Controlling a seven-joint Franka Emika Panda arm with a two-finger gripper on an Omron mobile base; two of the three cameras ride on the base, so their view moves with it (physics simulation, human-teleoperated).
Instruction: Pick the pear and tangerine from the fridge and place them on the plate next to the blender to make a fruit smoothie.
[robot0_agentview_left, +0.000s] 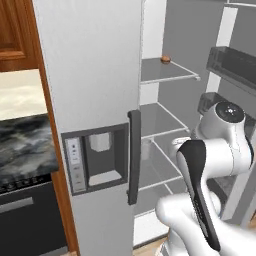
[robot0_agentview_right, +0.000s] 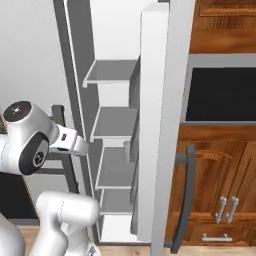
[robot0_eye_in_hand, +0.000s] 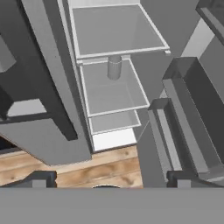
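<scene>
The fridge (robot0_agentview_left: 95, 75) stands with its left door shut and its right side open, showing pale grey shelves (robot0_eye_in_hand: 111, 89). A small orange-brown round fruit (robot0_agentview_left: 165, 59), likely the tangerine, lies at the back of an upper shelf. The pear is hidden or out of view, and so are the plate and the blender. In the hand view my gripper (robot0_eye_in_hand: 111, 181) is open, its dark fingertips (robot0_eye_in_hand: 39, 178) set wide apart with nothing between them. It points down at the lower shelves and the wooden floor in front of the fridge.
A grey cylinder (robot0_eye_in_hand: 114, 67) stands on a middle shelf. The open fridge door (robot0_agentview_right: 162, 125) with its dark bins (robot0_eye_in_hand: 192, 113) is to the right. A dark handle (robot0_agentview_left: 133, 156) and dispenser panel (robot0_agentview_left: 97, 157) are on the shut door. Wooden cabinets (robot0_agentview_right: 220, 175) lie beyond.
</scene>
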